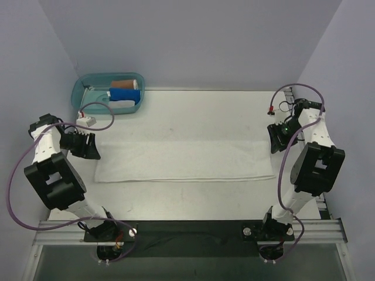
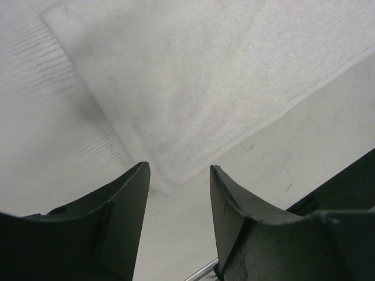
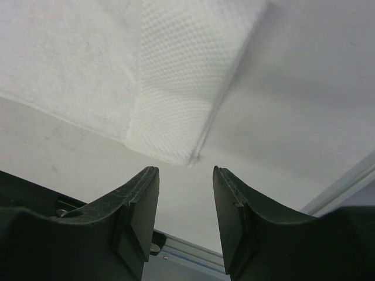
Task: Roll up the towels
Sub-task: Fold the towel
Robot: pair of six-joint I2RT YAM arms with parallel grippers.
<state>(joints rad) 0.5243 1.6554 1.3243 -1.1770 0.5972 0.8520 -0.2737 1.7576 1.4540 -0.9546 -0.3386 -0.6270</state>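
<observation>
A white terry towel (image 1: 184, 161) lies flat on the table as a long folded strip running left to right. My left gripper (image 1: 89, 150) hovers at its left end, open and empty; in the left wrist view the towel (image 2: 193, 88) fills the area ahead of the gripper (image 2: 179, 172), its near corner just beyond the fingertips. My right gripper (image 1: 275, 140) hovers at the towel's right end, open and empty; in the right wrist view the towel's waffle-band corner (image 3: 176, 117) lies just ahead of the gripper (image 3: 186, 171).
A teal plastic bin (image 1: 82, 93) at the back left holds a rolled blue towel (image 1: 124, 93), a brown towel (image 1: 124, 84) and a white roll (image 1: 122, 106). A metal rail (image 1: 187, 225) runs along the table's near edge. Purple cables (image 1: 94, 126) loop beside both arms.
</observation>
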